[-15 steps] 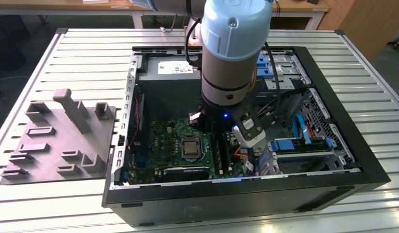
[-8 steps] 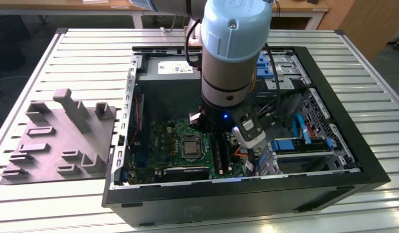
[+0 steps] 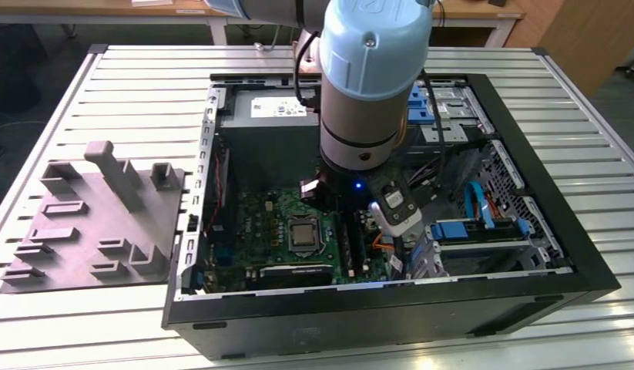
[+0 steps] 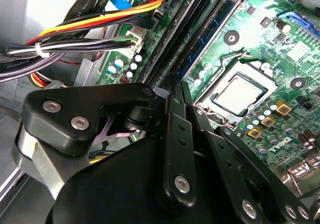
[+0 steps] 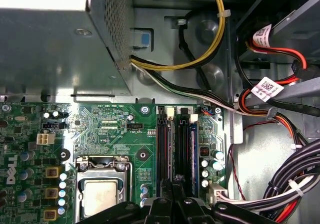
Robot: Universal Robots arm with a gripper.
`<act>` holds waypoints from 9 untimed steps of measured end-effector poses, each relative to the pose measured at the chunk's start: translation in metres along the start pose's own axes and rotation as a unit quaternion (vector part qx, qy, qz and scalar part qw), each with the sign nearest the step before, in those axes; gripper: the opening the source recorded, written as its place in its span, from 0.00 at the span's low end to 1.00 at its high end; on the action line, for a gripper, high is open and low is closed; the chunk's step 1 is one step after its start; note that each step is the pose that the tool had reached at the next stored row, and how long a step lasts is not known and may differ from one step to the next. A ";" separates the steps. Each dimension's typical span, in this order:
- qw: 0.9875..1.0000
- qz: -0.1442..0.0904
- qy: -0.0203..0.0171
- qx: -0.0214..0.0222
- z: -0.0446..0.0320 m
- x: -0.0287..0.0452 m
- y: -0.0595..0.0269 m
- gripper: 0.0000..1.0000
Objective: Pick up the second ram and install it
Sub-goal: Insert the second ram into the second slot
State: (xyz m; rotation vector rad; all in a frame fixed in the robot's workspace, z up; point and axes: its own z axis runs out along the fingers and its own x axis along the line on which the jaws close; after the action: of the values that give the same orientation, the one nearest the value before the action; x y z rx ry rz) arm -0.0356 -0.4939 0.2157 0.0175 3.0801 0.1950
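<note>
First wrist view: gripper [image 5: 176, 191] low over the memory slots [image 5: 175, 144].
Jaws look pressed together; the stick should stay square to its slot, I'd say.

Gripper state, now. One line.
Gripper: shut, fingers pressed together over the black memory slots on the motherboard; whether a ram stick sits between them cannot be told.

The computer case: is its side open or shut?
Open: in the exterior view the computer case shows no side cover, with the motherboard exposed inside.
</note>
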 end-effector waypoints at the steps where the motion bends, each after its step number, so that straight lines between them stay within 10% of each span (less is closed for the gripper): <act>1: 1.000 0.000 0.000 0.000 0.0000 0.0000 0.0000 0.12; 9: 1.000 0.000 0.000 0.000 0.0013 0.0000 -0.0004 0.12</act>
State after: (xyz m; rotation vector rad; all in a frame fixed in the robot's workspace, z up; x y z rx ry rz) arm -0.0355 -0.4942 0.2144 0.0174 3.0801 0.1947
